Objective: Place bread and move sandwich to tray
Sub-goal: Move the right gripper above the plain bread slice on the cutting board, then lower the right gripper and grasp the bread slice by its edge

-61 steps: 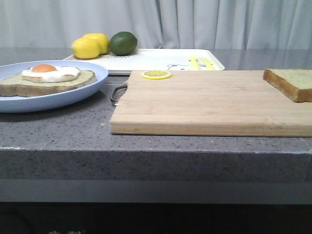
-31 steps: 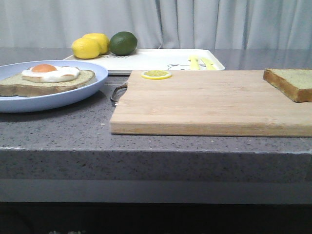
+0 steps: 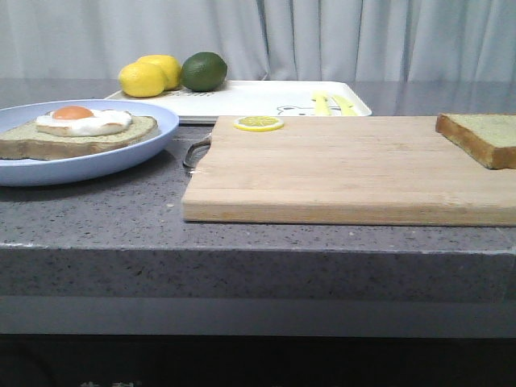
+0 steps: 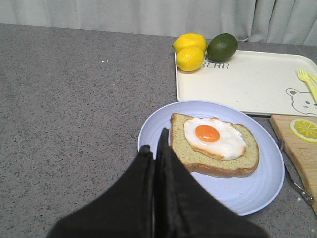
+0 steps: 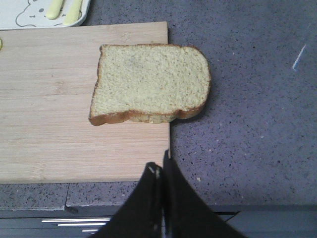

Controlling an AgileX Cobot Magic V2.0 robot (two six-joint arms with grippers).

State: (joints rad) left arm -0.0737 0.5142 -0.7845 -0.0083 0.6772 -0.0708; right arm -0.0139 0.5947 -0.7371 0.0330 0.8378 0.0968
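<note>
The bread (image 5: 148, 84) lies flat at the right end of the cutting board (image 3: 347, 165), one side hanging off the board's edge over the grey counter (image 3: 121, 218). It looks light and soft, likely to dent or tear under a hard pinch. My guess is that the overhanging crusty edge is the best place to take it, since a finger can slip beneath there.

The right gripper (image 5: 161, 171) hangs above the counter near the board's corner, its fingers pressed together on nothing, apart from the bread. The left gripper (image 4: 154, 148) is likewise clenched and empty, hovering over the near rim of the blue plate (image 4: 262, 191).

That plate sits at about ten o'clock from the board's middle and carries the sandwich (image 4: 215, 146): one slice with a fried egg on top, its yolk uncovered. The egg looks slick and could slide if the plate tilts, so I would keep the plate level.

The tray (image 3: 258, 98) lies at twelve o'clock, behind the board. It holds two lemons (image 3: 149, 76) and an avocado (image 3: 203, 71) at its left end and yellow cutlery (image 3: 332, 103) at its right. A lemon slice (image 3: 258, 123) rests on the board's far left corner.
</note>
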